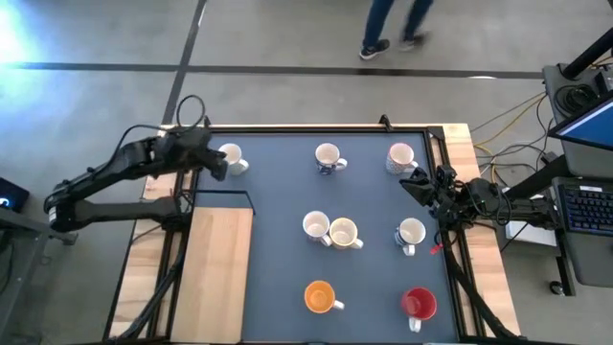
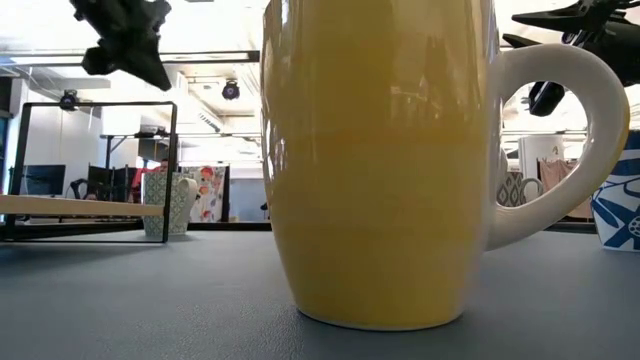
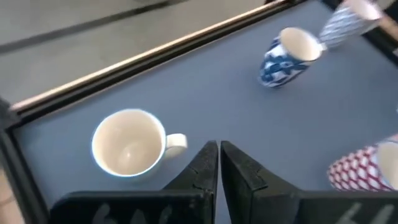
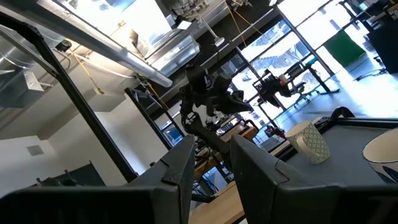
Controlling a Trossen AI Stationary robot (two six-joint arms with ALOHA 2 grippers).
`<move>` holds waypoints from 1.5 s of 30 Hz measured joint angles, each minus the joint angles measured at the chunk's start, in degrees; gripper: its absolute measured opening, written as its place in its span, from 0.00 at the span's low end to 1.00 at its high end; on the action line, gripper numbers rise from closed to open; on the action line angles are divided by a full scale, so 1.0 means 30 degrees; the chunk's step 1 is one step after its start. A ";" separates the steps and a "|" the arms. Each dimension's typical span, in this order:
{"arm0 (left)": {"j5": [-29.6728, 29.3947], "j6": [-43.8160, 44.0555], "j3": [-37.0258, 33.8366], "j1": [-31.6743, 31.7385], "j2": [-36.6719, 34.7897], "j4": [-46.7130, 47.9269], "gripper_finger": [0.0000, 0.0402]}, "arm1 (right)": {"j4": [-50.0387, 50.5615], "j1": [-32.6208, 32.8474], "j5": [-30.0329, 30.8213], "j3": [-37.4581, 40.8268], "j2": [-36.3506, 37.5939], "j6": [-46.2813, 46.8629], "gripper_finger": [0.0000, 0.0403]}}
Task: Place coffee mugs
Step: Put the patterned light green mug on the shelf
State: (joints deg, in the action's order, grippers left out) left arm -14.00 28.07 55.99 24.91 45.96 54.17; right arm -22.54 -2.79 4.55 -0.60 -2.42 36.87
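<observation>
Eight mugs stand upright on the dark mat (image 1: 278, 192): three in a far row (image 1: 231, 158) (image 1: 329, 158) (image 1: 400, 158), three in the middle (image 1: 316, 226) (image 1: 345, 233) (image 1: 410, 233), and an orange one (image 1: 319, 297) and a red one (image 1: 419, 304) near the front. My left gripper (image 1: 215, 161) is shut and empty, raised beside the far-left white mug (image 3: 129, 143), close to its handle (image 3: 176, 142). My right gripper (image 1: 419, 182) is open and empty, raised at the mat's right side between two mugs. The orange mug (image 2: 380, 160) fills the low view.
A wooden board (image 1: 222, 268) and a thin black wire frame (image 1: 222, 195) lie at the mat's left. The table's black rail (image 1: 316, 127) runs along the far edge. Cables and equipment (image 1: 575, 192) stand to the right. A person's legs (image 1: 393, 29) show beyond the table.
</observation>
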 joint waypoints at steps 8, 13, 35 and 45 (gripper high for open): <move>0.0511 -0.0889 0.0109 0.1100 0.3120 0.0902 0.20 | 0.0004 0.0002 0.0001 0.0002 0.0000 0.0004 0.23; 0.0506 -0.1595 0.0107 0.1710 0.4847 0.1421 0.32 | 0.0005 0.0002 -0.0005 0.0002 0.0000 0.0001 0.23; 0.1731 -0.6113 0.0085 0.3797 1.0122 0.1772 0.33 | 0.0006 0.0006 -0.0005 0.0007 0.0000 0.0005 0.23; 0.1333 -0.6510 0.0071 0.3979 1.1509 0.0595 0.28 | 0.0006 0.0004 -0.0003 0.0000 0.0000 0.0003 0.23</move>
State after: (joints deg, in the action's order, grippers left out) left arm -10.00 8.54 56.21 36.85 80.49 55.96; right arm -22.52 -2.78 4.55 -0.60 -2.42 36.87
